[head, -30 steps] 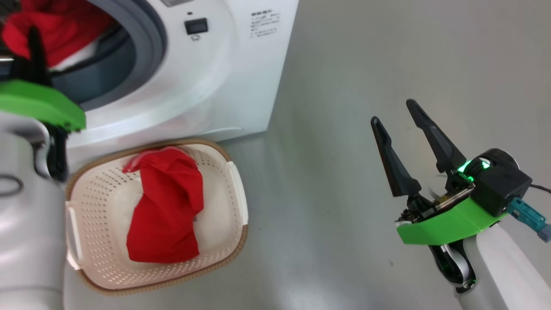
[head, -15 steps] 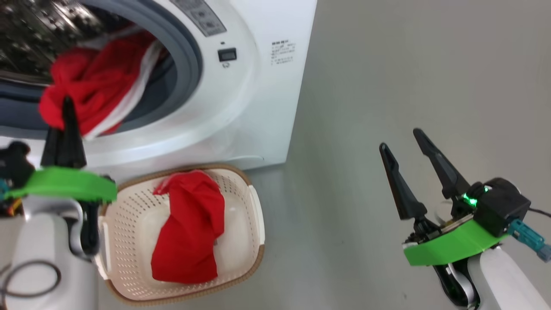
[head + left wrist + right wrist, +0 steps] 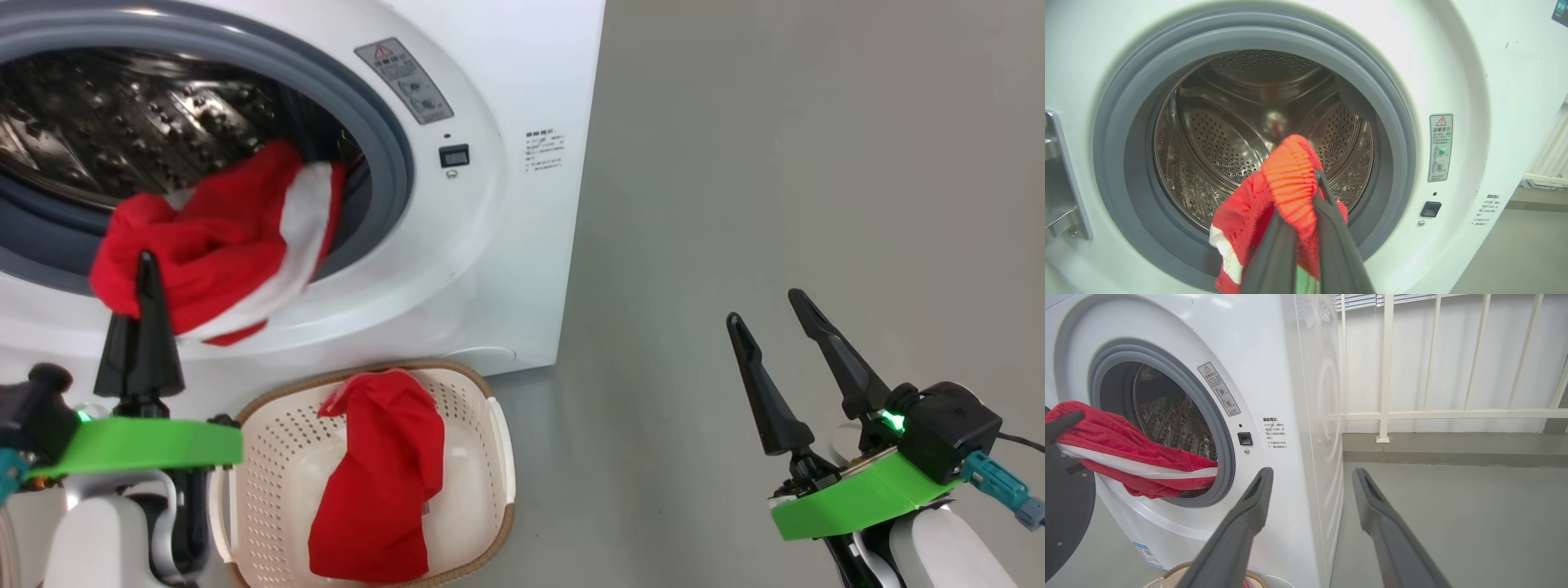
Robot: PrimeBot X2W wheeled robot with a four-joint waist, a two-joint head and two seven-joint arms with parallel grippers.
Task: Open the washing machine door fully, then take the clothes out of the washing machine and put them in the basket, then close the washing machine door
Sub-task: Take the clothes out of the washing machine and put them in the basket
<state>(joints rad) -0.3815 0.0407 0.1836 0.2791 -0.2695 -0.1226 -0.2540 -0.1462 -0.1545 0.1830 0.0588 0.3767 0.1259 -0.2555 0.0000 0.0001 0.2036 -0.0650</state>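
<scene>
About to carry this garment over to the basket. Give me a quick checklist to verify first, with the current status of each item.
1. Left end effector shut on the red garment: ok.
2. Garment fully out of the washing machine: not ok; its far end lies across the grey gasket.
3. Basket on the floor in front of the machine, with room beside the garment already inside: ok.
4. Right end effector open, empty, off to the side: ok.
5. Drum otherwise empty: cannot tell; the held garment hides its lower front.
</scene>
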